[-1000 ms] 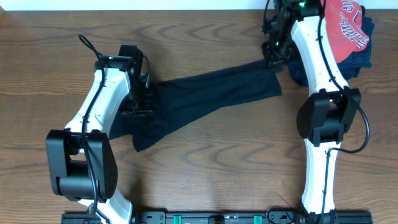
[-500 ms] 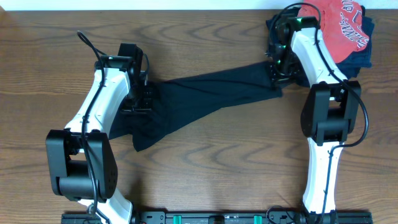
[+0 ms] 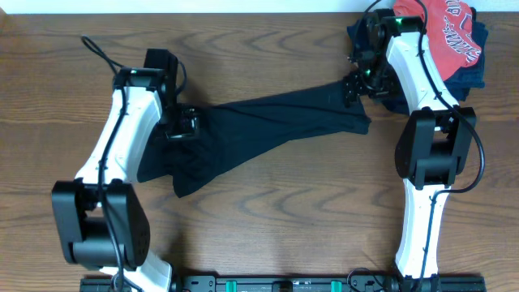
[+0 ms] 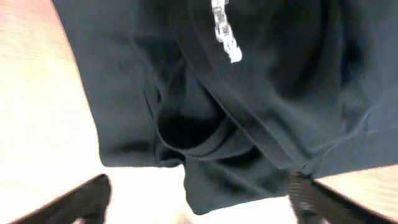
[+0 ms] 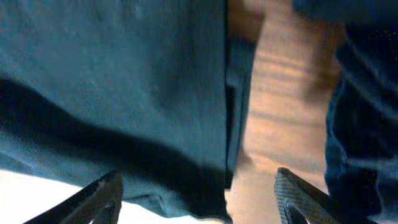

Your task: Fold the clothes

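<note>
The black garment (image 3: pixel 268 130) lies rumpled on the worktop (image 3: pixel 268 243). The left end effector (image 3: pixel 186 126) and right end effector (image 3: pixel 355 85) seem open and empty. The right might snag the adjacent navy garment (image 3: pixel 474 75).

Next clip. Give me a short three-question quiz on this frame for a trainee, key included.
1. True or false: the black garment lies folded in a neat square.
2. What rests on the navy garment at the top right of the overhead view? A) a red shirt with white lettering B) a towel C) a box
3. Fill in: in the wrist views, the left pincer and right pincer are both ___.
Key: 1 false, it lies stretched out and rumpled between the pincers; 2 A; 3 open.
</note>
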